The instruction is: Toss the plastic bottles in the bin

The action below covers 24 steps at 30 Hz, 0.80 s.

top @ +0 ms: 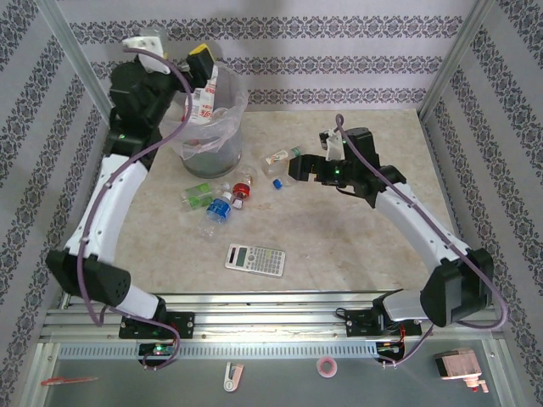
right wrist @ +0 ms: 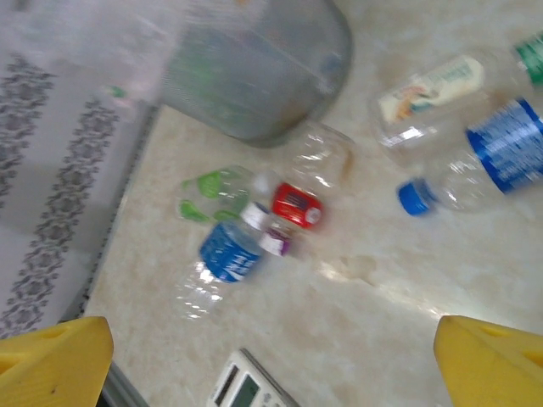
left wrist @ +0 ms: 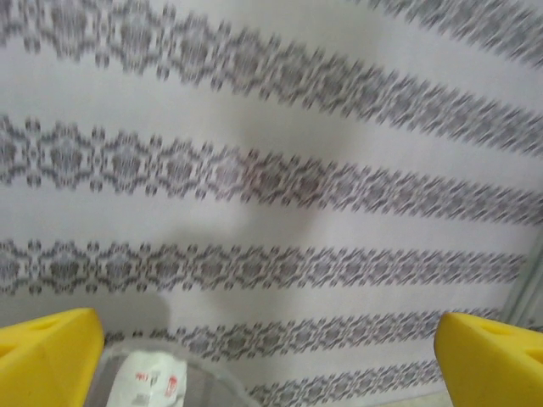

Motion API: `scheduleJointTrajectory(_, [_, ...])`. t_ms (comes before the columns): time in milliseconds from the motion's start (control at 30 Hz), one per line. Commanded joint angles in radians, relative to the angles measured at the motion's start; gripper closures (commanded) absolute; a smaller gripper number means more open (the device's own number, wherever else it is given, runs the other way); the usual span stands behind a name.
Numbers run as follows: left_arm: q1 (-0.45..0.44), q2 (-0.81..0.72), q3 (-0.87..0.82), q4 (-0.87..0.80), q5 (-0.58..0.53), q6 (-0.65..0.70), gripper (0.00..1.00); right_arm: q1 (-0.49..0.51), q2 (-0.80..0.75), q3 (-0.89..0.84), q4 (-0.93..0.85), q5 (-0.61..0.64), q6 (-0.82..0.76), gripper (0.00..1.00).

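The bin (top: pixel 222 146) stands at the back left, a grey round tub lined with a clear bag. My left gripper (top: pixel 200 64) hangs over its rim, open and empty. Just below it a white and red printed packet sits in the bin's mouth. In the left wrist view the yellow fingers (left wrist: pixel 47 360) stand wide apart above the bin rim (left wrist: pixel 182 366) and that packet (left wrist: pixel 151 381). Several plastic bottles lie on the table: green-labelled (top: pixel 197 195), blue-labelled (top: pixel 220 208), red-labelled (top: pixel 243 188), white-labelled (top: pixel 280 157). My right gripper (top: pixel 297 168) hovers open beside them.
A grey calculator (top: pixel 254 259) lies near the front of the table, also seen from the right wrist as the calculator (right wrist: pixel 248 392). Patterned walls and metal frame posts close in the back and sides. In the right wrist view the bin (right wrist: pixel 254 76) stands behind the bottle cluster (right wrist: pixel 229 250).
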Motion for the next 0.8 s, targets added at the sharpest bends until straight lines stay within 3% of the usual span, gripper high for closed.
scheduleJointTrajectory(0, [0.0,-0.051,0.035,-0.1,0.061,-0.016,0.0,-0.032,0.042,0.032,-0.056,0.07,0.062,0.03])
scheduleJointTrajectory(233, [-0.006,-0.143,0.062,-0.211,0.176,-0.017,0.0,-0.073,0.147,0.057,-0.079,0.114,0.172,0.04])
scheduleJointTrajectory(767, [-0.022,-0.263,-0.008,-0.309,0.204,0.022,0.0,-0.073,0.405,0.21,-0.079,0.16,0.332,0.04])
